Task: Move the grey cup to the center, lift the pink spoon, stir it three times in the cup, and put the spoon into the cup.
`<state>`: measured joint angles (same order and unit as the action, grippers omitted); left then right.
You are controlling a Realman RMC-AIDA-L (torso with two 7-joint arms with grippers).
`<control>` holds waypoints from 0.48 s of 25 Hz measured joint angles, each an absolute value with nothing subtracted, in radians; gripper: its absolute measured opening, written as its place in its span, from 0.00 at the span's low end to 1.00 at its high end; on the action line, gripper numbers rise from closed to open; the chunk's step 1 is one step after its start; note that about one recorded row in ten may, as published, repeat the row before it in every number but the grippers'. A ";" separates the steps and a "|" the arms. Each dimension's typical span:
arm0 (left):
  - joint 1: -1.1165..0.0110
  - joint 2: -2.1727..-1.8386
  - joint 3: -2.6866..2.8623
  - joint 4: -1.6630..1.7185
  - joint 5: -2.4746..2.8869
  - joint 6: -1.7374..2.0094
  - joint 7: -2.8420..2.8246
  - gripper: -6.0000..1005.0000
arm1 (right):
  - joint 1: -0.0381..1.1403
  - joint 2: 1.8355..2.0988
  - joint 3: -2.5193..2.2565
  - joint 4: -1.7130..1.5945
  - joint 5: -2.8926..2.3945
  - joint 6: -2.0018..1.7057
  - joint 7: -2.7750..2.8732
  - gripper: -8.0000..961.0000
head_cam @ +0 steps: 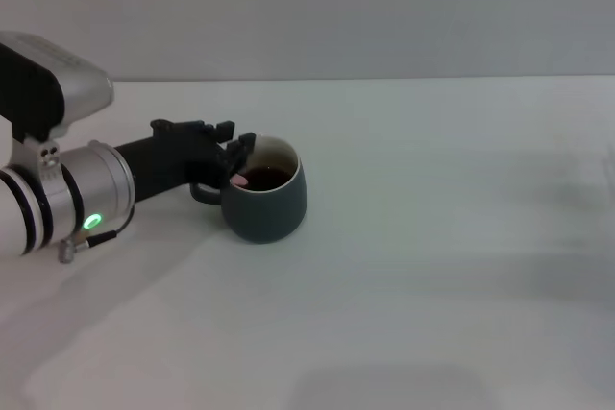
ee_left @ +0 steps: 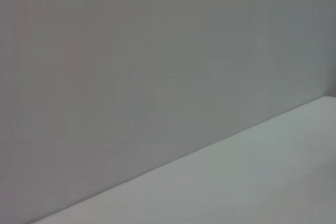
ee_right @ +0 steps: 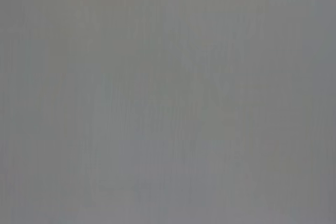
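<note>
Just beside the grey cup (head_cam: 266, 197) sits the left gripper (head_cam: 233, 144).

No legible text, label, brand, number or sign appears on any surface in the head view, the left wrist view or the right wrist view.

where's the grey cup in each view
Head view: the grey cup stands left of centre on the white table, with the left end effector at its handle side.
Left wrist view: not in it.
Right wrist view: not in it.
Shared landmark: the table edge against the wall, in head and left wrist views.
</note>
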<state>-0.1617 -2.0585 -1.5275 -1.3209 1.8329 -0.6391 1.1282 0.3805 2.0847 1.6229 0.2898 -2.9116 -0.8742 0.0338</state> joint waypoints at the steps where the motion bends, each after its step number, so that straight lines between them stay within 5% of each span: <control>1: -0.160 -2.059 -1.535 -1.326 1.833 -0.637 1.129 0.27 | 0.380 2.085 1.623 0.290 -2.912 -0.874 0.034 0.66; 12: -0.182 -2.063 -1.707 -1.231 1.555 -0.500 1.379 0.28 | 0.380 2.085 1.623 0.286 -2.912 -0.873 0.034 0.66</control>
